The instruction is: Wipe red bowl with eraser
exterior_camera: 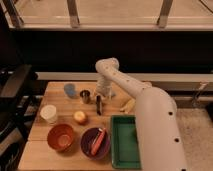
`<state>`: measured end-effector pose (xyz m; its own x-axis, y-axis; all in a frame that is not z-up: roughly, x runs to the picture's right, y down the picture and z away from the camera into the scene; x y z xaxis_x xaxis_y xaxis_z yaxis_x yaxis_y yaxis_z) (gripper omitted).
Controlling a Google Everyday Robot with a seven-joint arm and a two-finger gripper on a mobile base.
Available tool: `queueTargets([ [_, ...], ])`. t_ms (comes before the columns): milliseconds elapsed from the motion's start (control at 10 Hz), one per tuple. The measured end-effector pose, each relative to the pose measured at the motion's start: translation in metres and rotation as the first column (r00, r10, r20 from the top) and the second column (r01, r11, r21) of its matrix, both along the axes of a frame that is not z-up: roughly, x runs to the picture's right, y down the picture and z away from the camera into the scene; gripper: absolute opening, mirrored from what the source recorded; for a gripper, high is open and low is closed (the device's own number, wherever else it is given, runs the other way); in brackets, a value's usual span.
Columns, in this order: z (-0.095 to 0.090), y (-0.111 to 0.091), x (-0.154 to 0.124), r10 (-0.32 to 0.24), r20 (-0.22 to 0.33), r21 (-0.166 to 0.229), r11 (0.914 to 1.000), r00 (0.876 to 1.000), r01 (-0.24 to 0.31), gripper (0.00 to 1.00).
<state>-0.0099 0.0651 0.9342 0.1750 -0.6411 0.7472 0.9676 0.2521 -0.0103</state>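
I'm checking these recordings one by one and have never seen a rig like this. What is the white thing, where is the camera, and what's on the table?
The white shape is a robot arm. It comes in from the lower right, bends at an elbow above the far side of the wooden table, and ends in a gripper. The gripper hangs over the middle of the table, just above the eraser, a slim dark bar. Whether it holds the eraser cannot be told.

There is one camera view, looking down at the table from its near side.

At the front are the red bowl, a purple bowl with a reddish item inside, and a green tray. Farther back are a banana, a small metal cup, a blue cup, a white cup and a round yellowish fruit.
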Motion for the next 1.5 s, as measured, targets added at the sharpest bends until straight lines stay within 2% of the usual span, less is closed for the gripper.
queueTargets([
  [200,0.004,0.002,-0.001,0.001,-0.002,-0.008,1.0000,1.000,-0.001,0.66],
  [600,0.001,-0.003,0.002,0.049,0.014,-0.013,0.9987,0.999,-0.048,0.27],
  [700,-0.003,-0.009,0.007,0.094,0.019,-0.025,0.9953,0.995,-0.094,0.15],
  [800,-0.009,-0.014,0.012,0.127,0.026,-0.039,0.9912,0.992,-0.126,0.07],
  [900,-0.018,-0.021,0.019,0.179,0.046,-0.055,0.9827,0.983,-0.177,0.01],
  [1000,-0.029,-0.031,0.025,0.228,0.070,-0.063,0.9726,0.971,-0.224,0.00],
  [1200,-0.059,-0.051,0.034,0.313,0.124,-0.073,0.9493,0.942,-0.306,0.00],
  [1300,-0.081,-0.059,0.034,0.352,0.164,-0.075,0.9360,0.922,-0.344,0.00],
  [1400,-0.098,-0.060,0.031,0.370,0.191,-0.067,0.9289,0.909,-0.364,0.00],
  [1500,-0.114,-0.056,0.024,0.375,0.205,-0.056,0.9268,0.904,-0.371,0.00],
])
